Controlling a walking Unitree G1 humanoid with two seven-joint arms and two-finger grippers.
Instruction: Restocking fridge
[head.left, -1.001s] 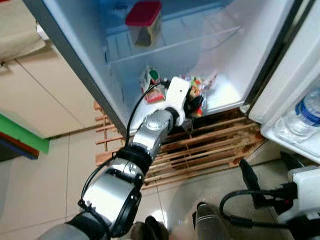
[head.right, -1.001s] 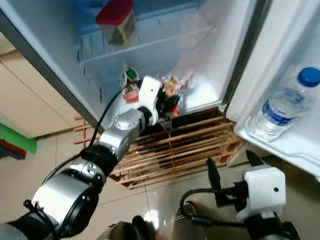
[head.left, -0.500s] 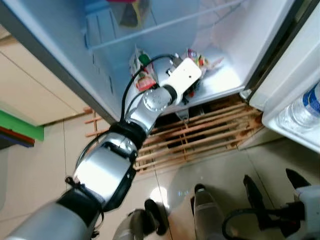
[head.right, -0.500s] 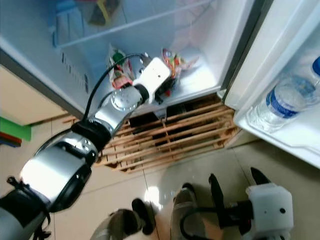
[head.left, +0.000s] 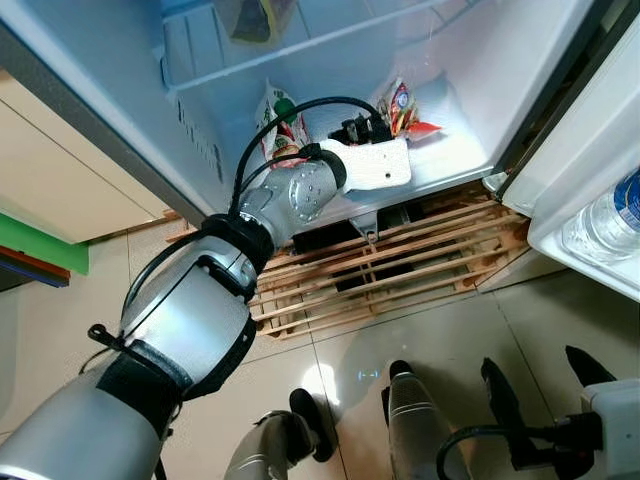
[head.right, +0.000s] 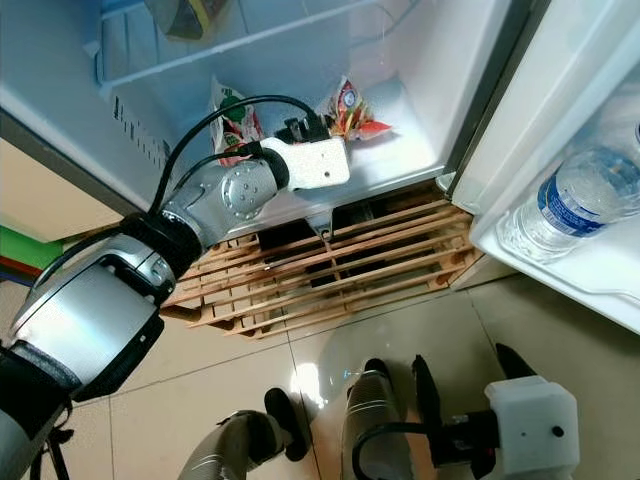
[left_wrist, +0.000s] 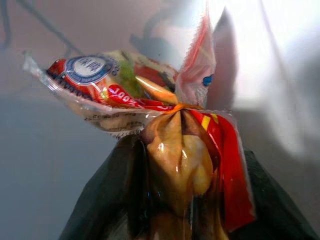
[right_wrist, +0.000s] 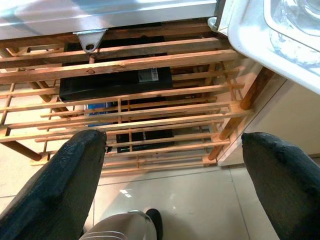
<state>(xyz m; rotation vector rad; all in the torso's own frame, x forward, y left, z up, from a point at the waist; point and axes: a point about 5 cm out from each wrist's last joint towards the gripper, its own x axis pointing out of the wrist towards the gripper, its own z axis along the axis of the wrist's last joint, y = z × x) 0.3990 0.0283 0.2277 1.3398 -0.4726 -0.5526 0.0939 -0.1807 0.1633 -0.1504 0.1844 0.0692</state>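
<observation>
Snack bag (left_wrist: 150, 107) is clear crinkly plastic with red and yellow print and a round blue-and-white label near one end; brownish pieces are showing through the film; its neck is bunched and twisted. It is lying on the fridge (head.left: 470, 110) floor, far right part of the bottom compartment, just beside the right inner wall. Left gripper (head.left: 372, 128) is reaching into that compartment from the near left; its fingers (left_wrist: 110, 200) are sitting on either side of the bag's bunched end, jaws closed down onto it, pinching the film between them. A green-and-white pouch (head.left: 281, 122) is standing just left of the left arm, against the back. Right gripper (right_wrist: 170, 165) is hanging low on the near right, over the tiled floor (head.left: 440, 330); jaws are spread wide, holding and touching nothing. Wooden pallet (right_wrist: 150, 95) is sitting under the fridge; water bottle (head.right: 570, 200) is standing in the door shelf on the right.
</observation>
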